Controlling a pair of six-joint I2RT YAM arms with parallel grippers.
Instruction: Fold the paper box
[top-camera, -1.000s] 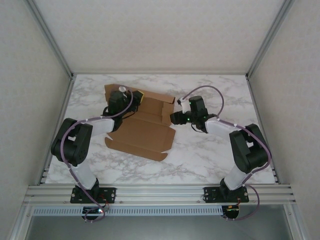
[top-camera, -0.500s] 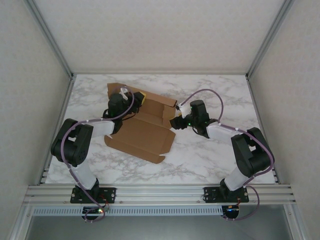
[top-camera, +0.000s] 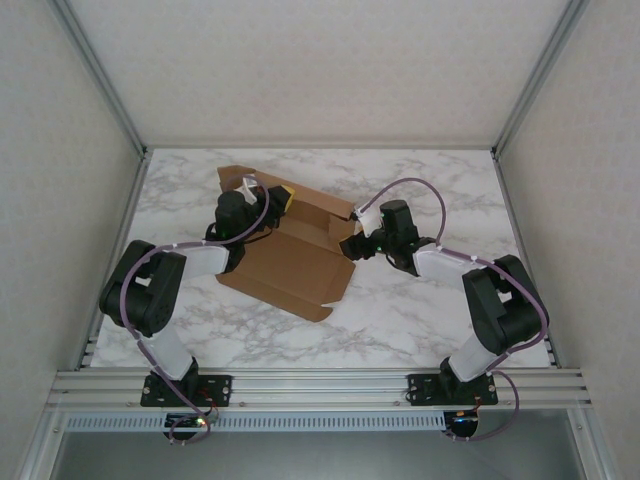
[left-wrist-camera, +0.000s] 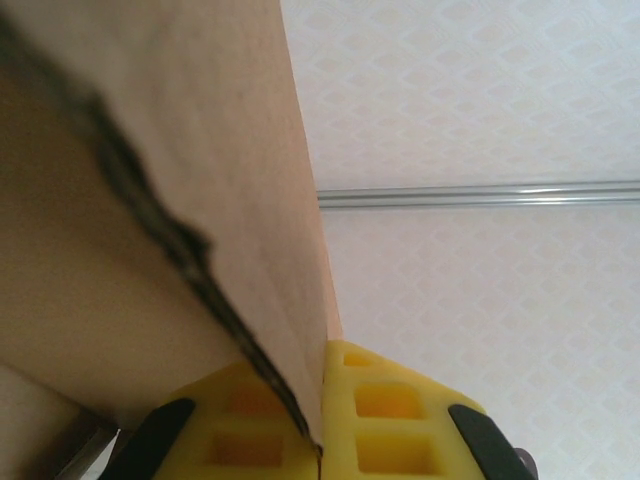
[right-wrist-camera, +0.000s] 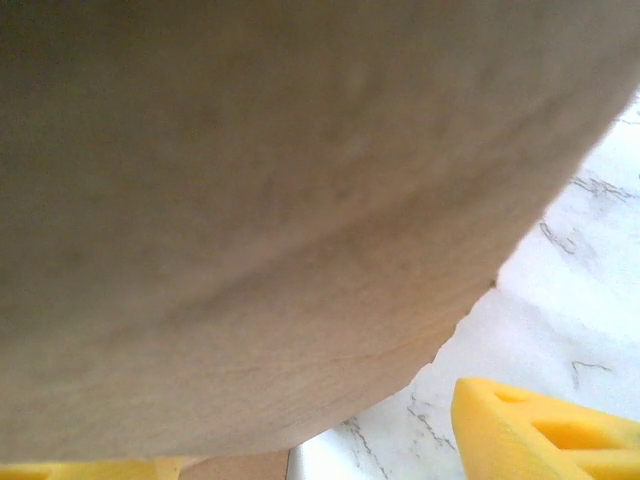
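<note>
though partly open, paper box (top-camera: 290, 270) diagonal, far-left to near-right

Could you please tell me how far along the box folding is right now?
It looks partly done: the paper box has its far wall and right end standing, the lid still open. In hand: the left gripper has its jaws shut on the edge of the far-left flap, held raised; the right gripper, jaws open, sits at the box's right edge. To do: tucking the flaps and closing the lid.
</note>
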